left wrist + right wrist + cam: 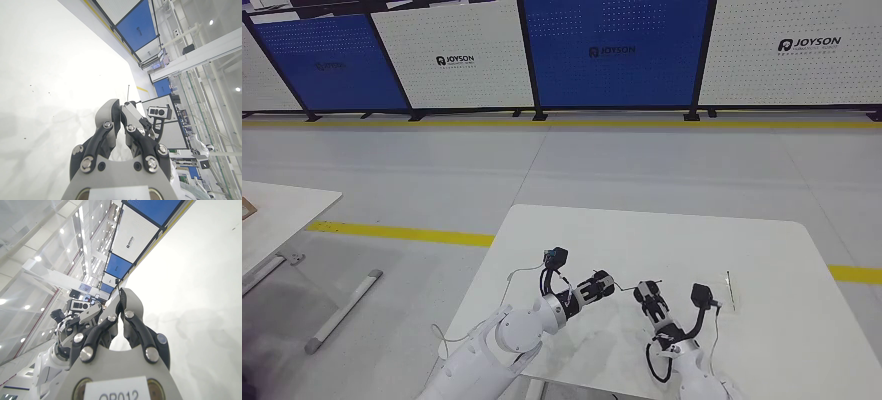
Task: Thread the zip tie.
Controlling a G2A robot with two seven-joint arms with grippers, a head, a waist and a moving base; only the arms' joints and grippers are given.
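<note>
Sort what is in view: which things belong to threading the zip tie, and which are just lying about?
Belongs to the job:
- zip tie, held in the air between the two grippers
- left gripper, shut on one end
- right gripper, shut on the other end, the tie's head poking out

Just lying about:
- spare zip tie, flat on the white table, untouched

left gripper (pixel 120 108), right gripper (pixel 121 299), both jaws closed

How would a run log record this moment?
left hand: shut on zip tie | right hand: shut on zip tie | table: another tie lying loose
</note>
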